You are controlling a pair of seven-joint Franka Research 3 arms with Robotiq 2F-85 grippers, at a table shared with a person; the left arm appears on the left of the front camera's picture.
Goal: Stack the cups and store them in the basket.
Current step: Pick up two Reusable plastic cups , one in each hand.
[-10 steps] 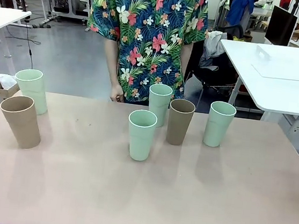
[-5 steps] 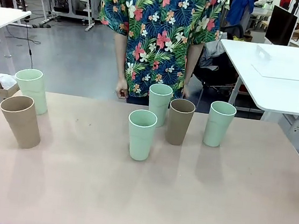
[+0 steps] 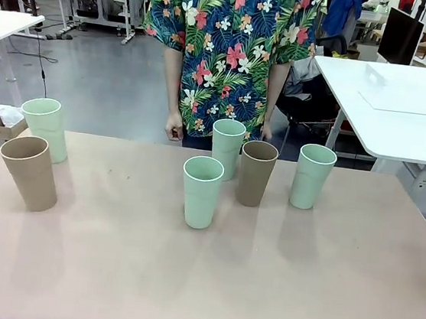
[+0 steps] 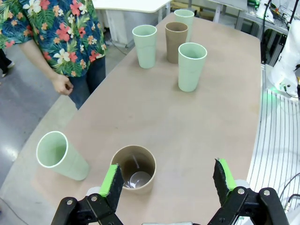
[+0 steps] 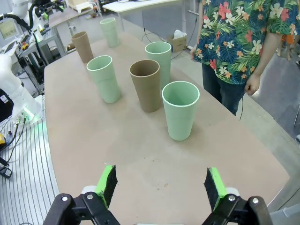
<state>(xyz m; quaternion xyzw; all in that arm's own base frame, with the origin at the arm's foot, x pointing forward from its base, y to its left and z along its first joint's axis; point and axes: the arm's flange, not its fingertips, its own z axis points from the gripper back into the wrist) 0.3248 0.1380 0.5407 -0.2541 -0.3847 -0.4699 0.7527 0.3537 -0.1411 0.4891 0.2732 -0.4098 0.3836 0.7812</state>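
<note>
1. Front view: six cups stand upright and apart on the table (image 3: 108,271), none nested yet. Left tan cup (image 3: 30,172) and left mint cup (image 3: 45,129) are together; front mint cup (image 3: 201,191), back mint cup (image 3: 227,147), middle tan cup (image 3: 257,172) and right mint cup (image 3: 310,176) cluster mid-table.
2. Basket (image 3: 408,91) is probably the white bin on the side table, well apart from the cups.
3. Left end effector (image 4: 168,169): wide open, empty, high and off to the side of the left tan cup. Right end effector (image 5: 161,172): wide open, empty, right mint cup nearest.
4. Advice: centre over the left tan cup, clamp the body below the rim, lift straight, lower coaxially into the left mint cup.
5. Risk: tall tapered cups likely tip or slip if grabbed off-centre.
</note>
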